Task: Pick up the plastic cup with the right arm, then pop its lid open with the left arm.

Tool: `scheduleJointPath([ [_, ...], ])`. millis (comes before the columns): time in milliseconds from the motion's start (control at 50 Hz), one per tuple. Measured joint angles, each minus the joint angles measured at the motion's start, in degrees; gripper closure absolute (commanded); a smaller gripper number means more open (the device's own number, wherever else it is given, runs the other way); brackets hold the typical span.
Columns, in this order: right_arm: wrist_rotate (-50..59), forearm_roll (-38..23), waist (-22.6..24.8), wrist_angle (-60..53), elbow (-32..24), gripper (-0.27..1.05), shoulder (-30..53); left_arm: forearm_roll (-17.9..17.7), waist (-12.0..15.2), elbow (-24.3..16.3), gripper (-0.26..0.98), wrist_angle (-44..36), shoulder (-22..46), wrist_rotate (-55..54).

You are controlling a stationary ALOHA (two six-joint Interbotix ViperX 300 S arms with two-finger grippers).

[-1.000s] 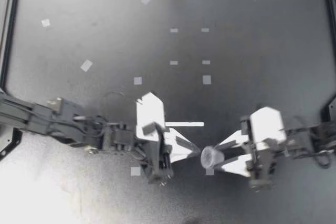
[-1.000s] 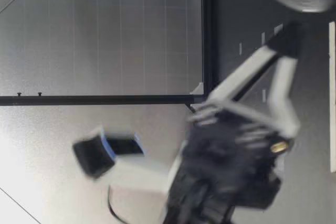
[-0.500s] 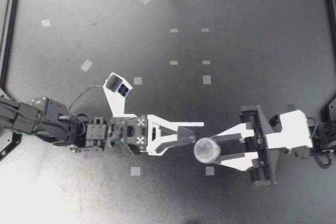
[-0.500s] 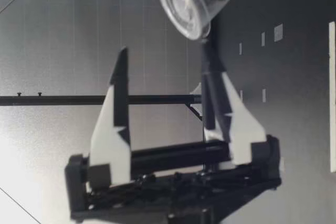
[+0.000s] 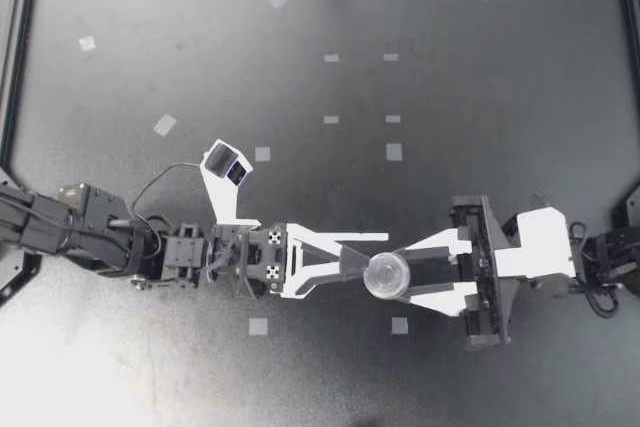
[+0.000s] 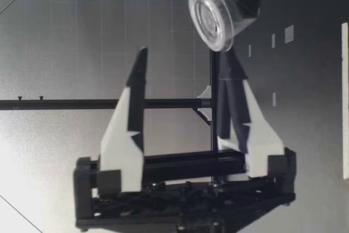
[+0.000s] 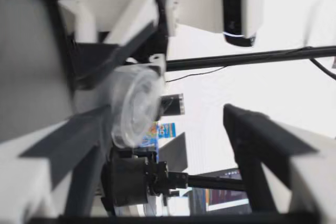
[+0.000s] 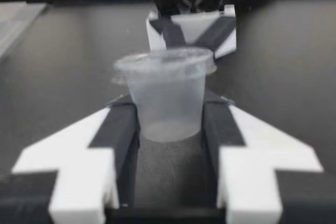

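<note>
My right gripper [image 5: 392, 277] is shut on a small clear plastic cup [image 5: 386, 276], held off the table with its rim turned upward. My left gripper [image 5: 356, 265] lies rolled on its side, open, its tips right at the cup's rim. In the low view the cup [image 6: 213, 17] hangs just past the lower finger of my left gripper [image 6: 182, 58]. The left wrist view has the cup [image 7: 135, 106] beside one finger [image 7: 79, 132], the other finger [image 7: 257, 135] far off. From the right wrist, the cup [image 8: 168, 90] sits between both fingers, with my left gripper [image 8: 191, 24] ahead.
The black table [image 5: 480, 67] carries several small pale tape squares [image 5: 394, 152] and a white tape strip [image 5: 352, 237] beside my left gripper. A raised black frame [image 5: 8, 97] borders the table.
My left gripper went from shut to wide open and rolled onto its side. My right gripper turned with the cup and moved it left, up to the left gripper's tips.
</note>
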Motion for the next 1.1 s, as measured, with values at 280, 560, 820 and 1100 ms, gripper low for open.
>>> scheduleJointPath([
  [280,5.5,0.3,0.3,6.9,-0.4,0.43,2.9,0.4,0.0,0.3,-0.03,-0.8,-0.4,2.5],
  [560,8.0,0.4,2.2,11.0,1.4,0.43,0.3,-0.1,-0.2,0.3,-0.03,-1.2,-1.1,9.3],
  [820,9.8,0.4,2.2,8.7,1.2,0.43,-8.0,-0.1,-0.1,1.8,-0.02,0.2,-1.8,33.8],
  [1100,14.2,0.4,2.2,-1.5,2.5,0.43,-12.0,0.0,-0.2,6.8,-0.02,3.3,-8.9,72.6],
])
